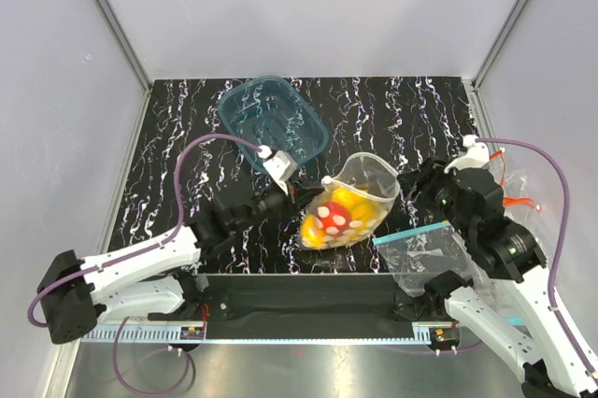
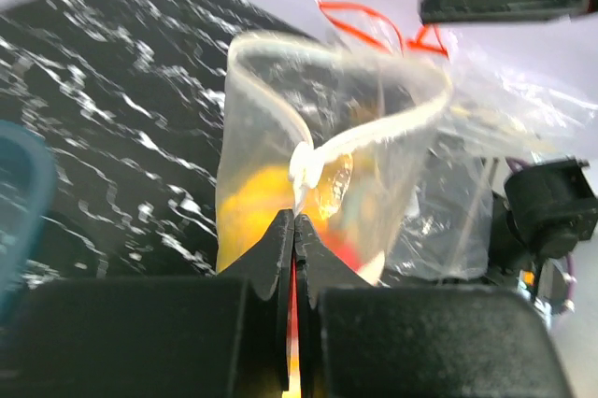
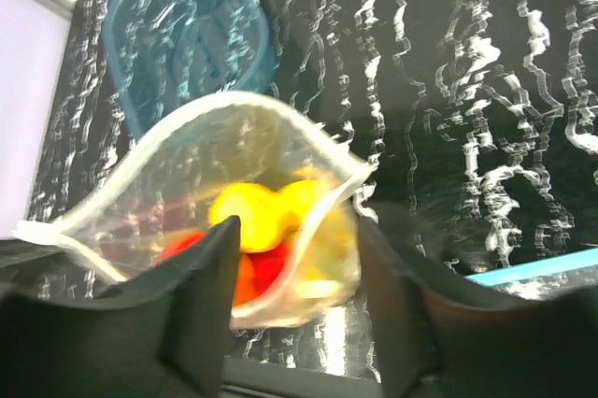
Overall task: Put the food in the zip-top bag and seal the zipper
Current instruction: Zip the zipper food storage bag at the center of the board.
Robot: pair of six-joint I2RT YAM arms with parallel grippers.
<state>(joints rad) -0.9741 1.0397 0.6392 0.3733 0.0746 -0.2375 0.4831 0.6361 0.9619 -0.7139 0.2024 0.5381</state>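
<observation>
The zip-top bag (image 1: 360,194) is held up over mid-table with its mouth gaping in a loop toward the back. The food (image 1: 336,217), yellow and red pieces, sits inside it. My left gripper (image 1: 308,194) is at the bag's left mouth corner. In the left wrist view it (image 2: 294,220) is shut on the bag just below the pale zipper (image 2: 374,139), with yellow food (image 2: 248,206) behind. My right gripper (image 1: 411,188) stands open at the bag's right end. Its fingers (image 3: 201,277) flank the bag (image 3: 187,183) without pinching it, and the food (image 3: 262,213) shows through.
A teal tub (image 1: 274,120) stands behind the bag, also in the right wrist view (image 3: 187,34). A plain clear bag with a teal strip (image 1: 425,250) lies at the front right under the right arm. Grey walls close in the dark marbled table (image 1: 177,136).
</observation>
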